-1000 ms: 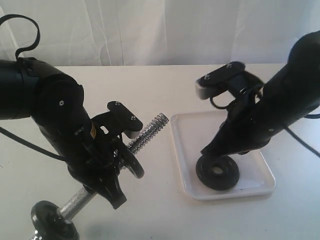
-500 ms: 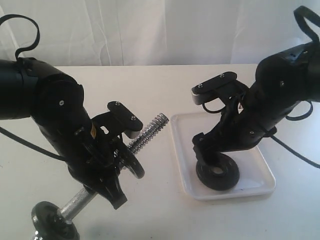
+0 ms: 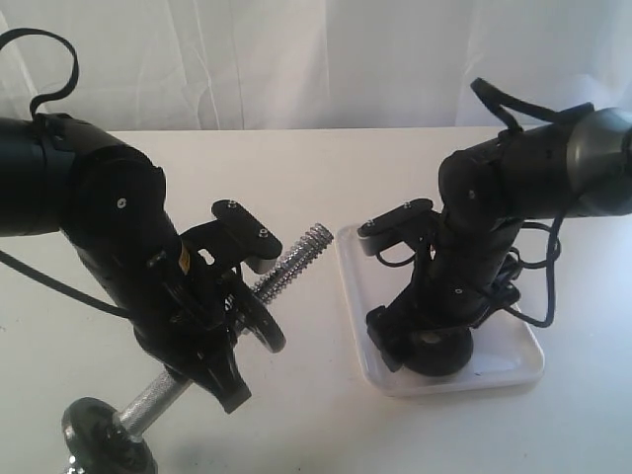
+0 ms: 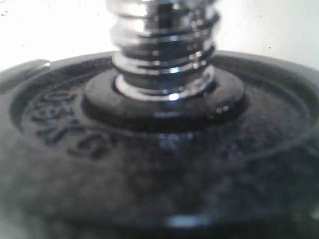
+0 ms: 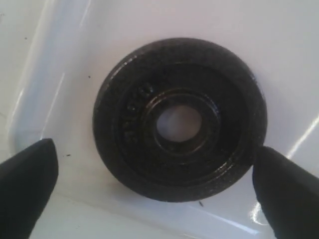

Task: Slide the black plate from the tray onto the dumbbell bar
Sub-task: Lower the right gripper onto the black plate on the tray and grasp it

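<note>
The black plate (image 5: 179,119) lies flat in the white tray (image 5: 279,45), its centre hole showing. My right gripper (image 5: 154,164) is open and low over it, one finger (image 5: 27,186) off one side of the rim and the other finger (image 5: 286,191) close against the opposite side. In the exterior view this gripper (image 3: 425,346) hides most of the plate. My left gripper (image 3: 229,331) is shut on the dumbbell bar (image 3: 296,259), holding it tilted with its bare threaded end toward the tray (image 3: 354,286). A black disc (image 4: 159,164) sits on the bar just ahead of the left gripper.
A further black disc (image 3: 104,434) sits on the bar's lower end near the table's front left edge. A white cloth backdrop hangs behind the white table (image 3: 326,168). Cables loop from the right arm (image 3: 523,188) above the tray.
The right gripper has opened and dropped down over the plate, and its arm has swung left and lower. The left arm and the bar have not moved.
</note>
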Controlling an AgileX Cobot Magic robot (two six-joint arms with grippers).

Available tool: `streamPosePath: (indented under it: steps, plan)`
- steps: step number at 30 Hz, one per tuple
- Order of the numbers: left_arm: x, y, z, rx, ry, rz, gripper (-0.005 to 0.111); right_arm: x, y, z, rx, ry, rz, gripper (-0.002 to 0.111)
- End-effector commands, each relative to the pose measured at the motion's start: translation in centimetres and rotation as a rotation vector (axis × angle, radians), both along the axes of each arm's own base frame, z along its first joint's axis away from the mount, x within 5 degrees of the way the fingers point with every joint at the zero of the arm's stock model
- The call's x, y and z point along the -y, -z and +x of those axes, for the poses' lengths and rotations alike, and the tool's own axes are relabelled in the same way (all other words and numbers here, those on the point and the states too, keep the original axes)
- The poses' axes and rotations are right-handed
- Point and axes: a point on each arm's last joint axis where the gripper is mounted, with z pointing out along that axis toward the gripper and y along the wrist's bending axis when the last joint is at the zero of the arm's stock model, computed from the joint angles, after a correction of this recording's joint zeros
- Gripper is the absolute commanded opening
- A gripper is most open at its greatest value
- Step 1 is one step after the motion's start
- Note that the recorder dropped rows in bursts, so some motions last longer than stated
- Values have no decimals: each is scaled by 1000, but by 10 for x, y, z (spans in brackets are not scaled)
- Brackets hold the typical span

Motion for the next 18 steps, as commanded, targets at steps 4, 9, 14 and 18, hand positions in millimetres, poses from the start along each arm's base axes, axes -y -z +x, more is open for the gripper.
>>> streamPosePath:
  steps: [4, 9, 14, 18]
  plan:
    - [-1, -21, -3, 40, -3, -53, 0, -1, 12, 3, -23, -10, -22, 105]
    - [-1, -21, -3, 40, -3, -53, 0, -2, 22, 5, -29, -15, -25, 105]
    - [-1, -21, -3, 40, -3, -53, 0, -6, 24, 11, 28, -25, 6, 105]
    - [-1, -21, -3, 40, -3, -53, 0, -6, 24, 11, 20, -23, 3, 105]
